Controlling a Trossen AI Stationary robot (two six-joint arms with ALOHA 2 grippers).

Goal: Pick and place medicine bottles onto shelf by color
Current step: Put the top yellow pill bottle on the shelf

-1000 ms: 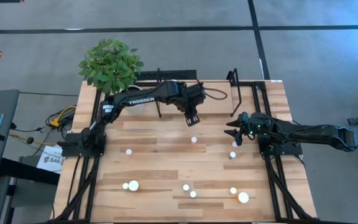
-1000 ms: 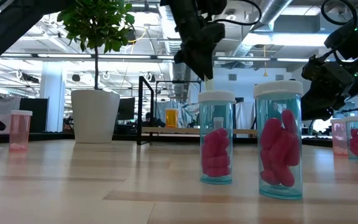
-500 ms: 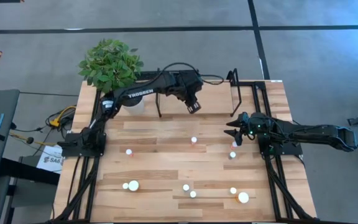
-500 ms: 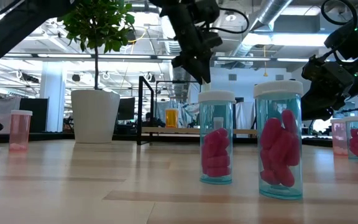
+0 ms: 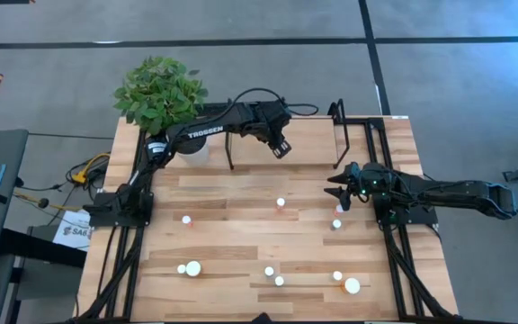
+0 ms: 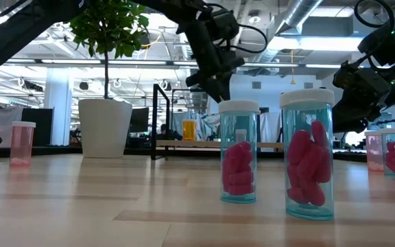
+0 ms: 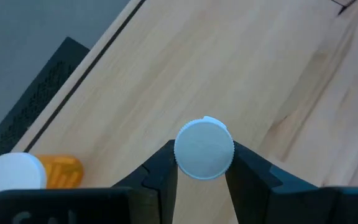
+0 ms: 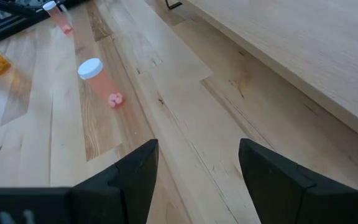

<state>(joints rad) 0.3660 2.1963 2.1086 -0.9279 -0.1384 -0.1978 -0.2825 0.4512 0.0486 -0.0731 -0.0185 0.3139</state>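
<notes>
White cap [image 7: 204, 148]; orange bottle [image 7: 59, 173]; pale wood shelf [image 7: 241, 68]; black end effector [image 7: 201, 180].

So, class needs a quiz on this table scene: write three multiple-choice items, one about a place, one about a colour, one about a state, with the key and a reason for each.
1. Where is the left tool?
A. above the shelf
B. over the plant
C. off the table

2. What colour is the cap between the left tool's fingers?
A. black
B. white
C. green

3. What state is the right tool in?
A. shut on a bottle
B. holding the plant
C. open and empty

Key: 1 A, the high view shows it over the shelf board. 2 B, the left wrist view shows a round white cap. 3 C, the right wrist view shows only bare table between its spread fingers.
</notes>
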